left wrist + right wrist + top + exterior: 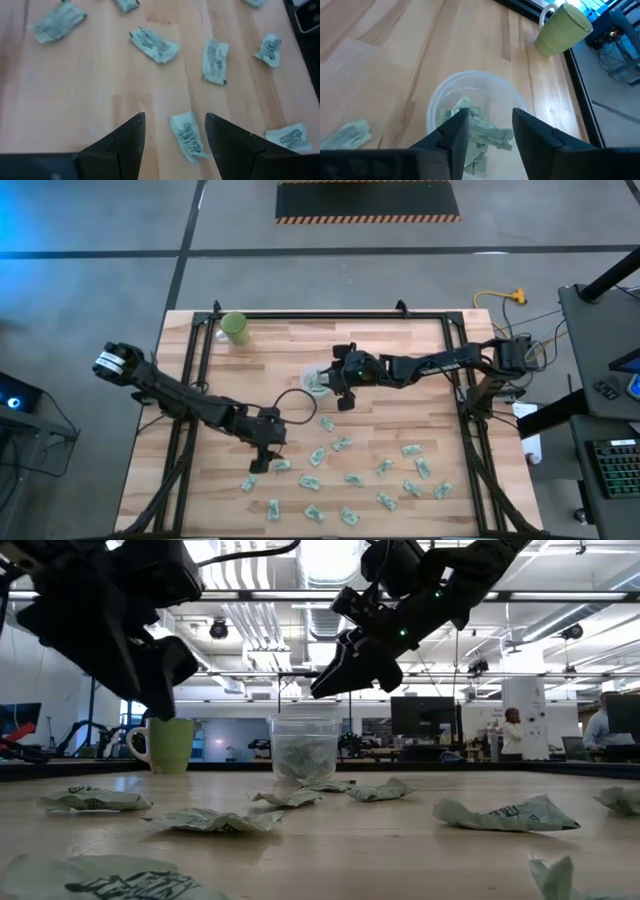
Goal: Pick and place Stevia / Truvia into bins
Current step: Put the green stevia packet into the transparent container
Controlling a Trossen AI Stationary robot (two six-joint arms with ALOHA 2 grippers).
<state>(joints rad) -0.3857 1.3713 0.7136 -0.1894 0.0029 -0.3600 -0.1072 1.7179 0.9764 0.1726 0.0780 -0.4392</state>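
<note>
Many pale green and white Stevia packets (345,445) lie flat and scattered on the near half of the wooden table. The clear plastic cup (314,379) stands upright at mid-table with several packets (470,125) inside. My right gripper (490,117) hangs open just above the cup's mouth, and one packet (492,135) shows below the gap between its fingers. My left gripper (175,122) is open above the table near the front left and slants down. A single packet (187,140) lies on the wood below the gap between its fingers.
A light-green mug (236,328) stands at the far left corner of the table. A black frame rail (330,316) runs along the table's far edge and sides. Bare wood lies between the cup and the mug.
</note>
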